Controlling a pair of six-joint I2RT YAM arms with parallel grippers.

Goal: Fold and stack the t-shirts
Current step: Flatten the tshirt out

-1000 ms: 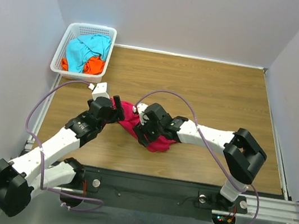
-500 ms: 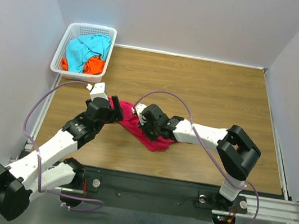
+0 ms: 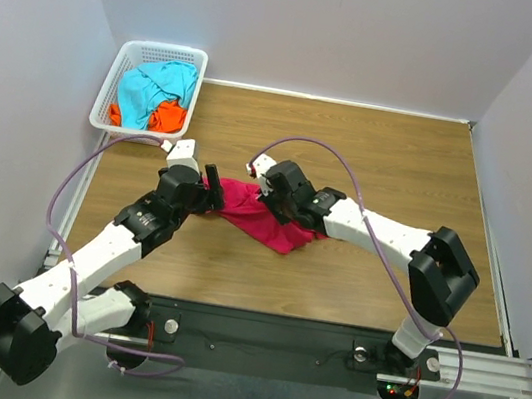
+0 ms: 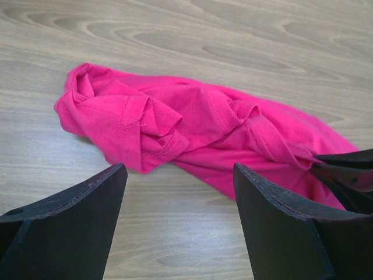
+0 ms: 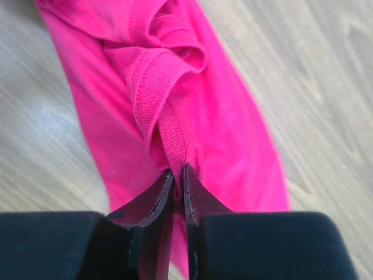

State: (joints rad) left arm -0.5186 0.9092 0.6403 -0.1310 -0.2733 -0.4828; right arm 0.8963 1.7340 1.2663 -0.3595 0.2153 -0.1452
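A crumpled crimson-pink t-shirt (image 3: 261, 216) (image 4: 198, 131) lies on the wooden table between the two arms. My right gripper (image 5: 178, 169) (image 3: 267, 195) is shut on the ribbed collar band (image 5: 166, 105) of that shirt, the cloth pinched between its fingertips. Just left of the shirt's bunched end, my left gripper (image 4: 178, 175) (image 3: 209, 190) stands open over bare wood, its fingers (image 4: 87, 198) short of the cloth and holding nothing. A turquoise-blue t-shirt (image 3: 154, 86) and an orange t-shirt (image 3: 166, 117) lie heaped in the basket.
The white lattice basket (image 3: 154, 48) stands at the table's far left corner by the wall. Grey walls close in the table (image 3: 401, 180) on three sides. A purple cable (image 3: 314, 149) arches over the right arm.
The right gripper closed on the shirt's collar. The left gripper shifted slightly and stayed open.
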